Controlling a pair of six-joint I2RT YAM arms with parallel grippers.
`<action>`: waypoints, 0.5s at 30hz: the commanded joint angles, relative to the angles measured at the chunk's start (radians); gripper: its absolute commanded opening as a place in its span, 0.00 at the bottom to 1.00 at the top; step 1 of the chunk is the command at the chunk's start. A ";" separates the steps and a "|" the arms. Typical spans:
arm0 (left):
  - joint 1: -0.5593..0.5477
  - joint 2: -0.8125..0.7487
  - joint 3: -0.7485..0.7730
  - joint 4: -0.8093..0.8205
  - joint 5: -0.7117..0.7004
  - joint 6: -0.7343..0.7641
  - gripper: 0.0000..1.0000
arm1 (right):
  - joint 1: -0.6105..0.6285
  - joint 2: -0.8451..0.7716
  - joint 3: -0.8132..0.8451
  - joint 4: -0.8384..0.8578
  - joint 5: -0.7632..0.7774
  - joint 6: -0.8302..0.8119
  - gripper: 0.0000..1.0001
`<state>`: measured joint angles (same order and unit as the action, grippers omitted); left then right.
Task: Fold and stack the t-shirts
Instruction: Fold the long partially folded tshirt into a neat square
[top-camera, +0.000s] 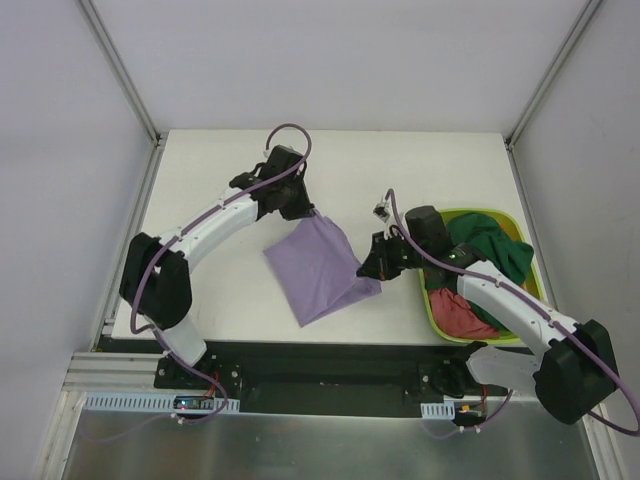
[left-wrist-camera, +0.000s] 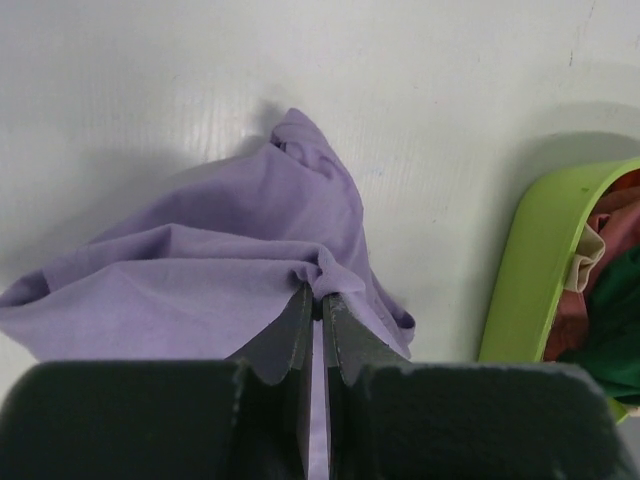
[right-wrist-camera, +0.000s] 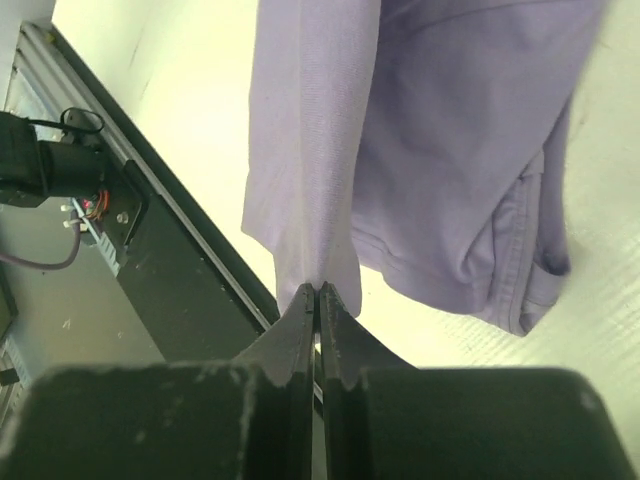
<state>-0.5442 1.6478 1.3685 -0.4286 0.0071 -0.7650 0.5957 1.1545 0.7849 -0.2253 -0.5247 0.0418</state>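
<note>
White worktop bears the shirt; left gripper and right gripper each clamp a corner; thin pinches could slip.

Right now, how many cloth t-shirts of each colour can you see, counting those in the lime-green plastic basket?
Light purple cloth t-shirt: 1
Dark green cloth t-shirt: 1
Red-pink cloth t-shirt: 1
Total: 3

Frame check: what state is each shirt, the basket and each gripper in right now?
lavender t-shirt: folded over, lifted by two corners.
basket: upright, holding crumpled shirts.
dark green t-shirt: crumpled in the basket.
red-pink t-shirt: crumpled in the basket.
left gripper: jaws shut on the lavender t-shirt.
right gripper: jaws shut on the lavender t-shirt.
</note>
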 joint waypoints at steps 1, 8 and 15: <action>0.003 0.081 0.104 0.045 0.031 0.038 0.00 | -0.039 -0.006 -0.032 -0.045 -0.012 0.000 0.00; -0.003 0.243 0.202 0.045 0.148 0.059 0.00 | -0.073 0.031 -0.078 -0.023 0.035 0.024 0.00; -0.014 0.362 0.253 0.045 0.224 0.084 0.00 | -0.091 0.099 -0.108 -0.025 0.165 0.075 0.09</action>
<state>-0.5579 1.9751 1.5669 -0.4183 0.1837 -0.7193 0.5137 1.2133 0.6968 -0.2211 -0.4446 0.0731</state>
